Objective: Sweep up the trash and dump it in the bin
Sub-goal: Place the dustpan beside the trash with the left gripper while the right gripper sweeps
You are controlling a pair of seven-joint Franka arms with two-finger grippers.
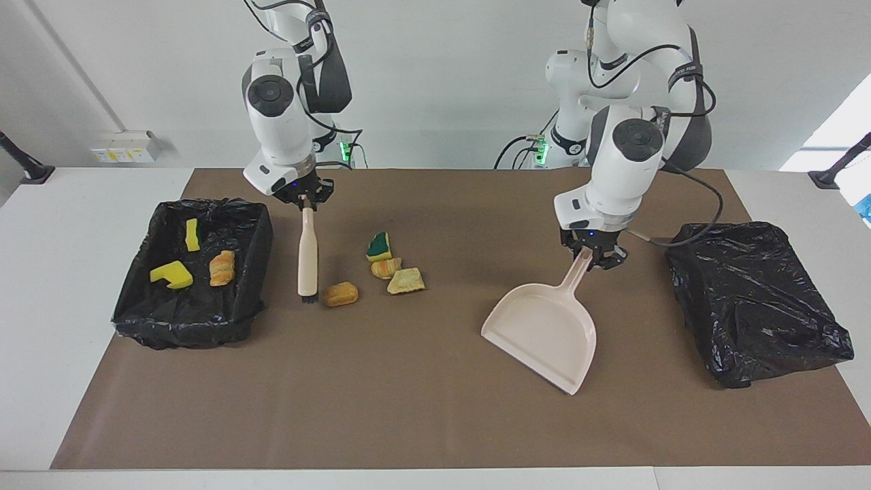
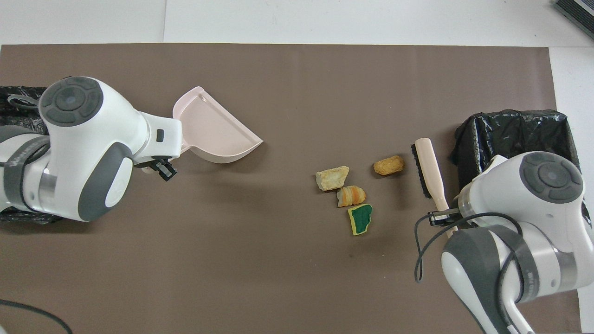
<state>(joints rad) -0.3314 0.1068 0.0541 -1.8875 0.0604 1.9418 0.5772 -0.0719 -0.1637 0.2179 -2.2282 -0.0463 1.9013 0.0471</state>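
Four scraps (image 1: pixel 381 269) on brown mat (image 1: pixel 435 422); right hand (image 1: pixel 307 199) grips brush (image 1: pixel 307 255), left hand (image 1: pixel 590 253) dustpan (image 1: pixel 544 330).

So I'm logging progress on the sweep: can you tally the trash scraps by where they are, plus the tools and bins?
Scraps on the mat: 4, from the green-topped one to the tan one by the brush
Scraps in the bin: 3
Brush: 1
Dustpan: 1
Black-bagged bins: 2, counting the second bin
Total: 11
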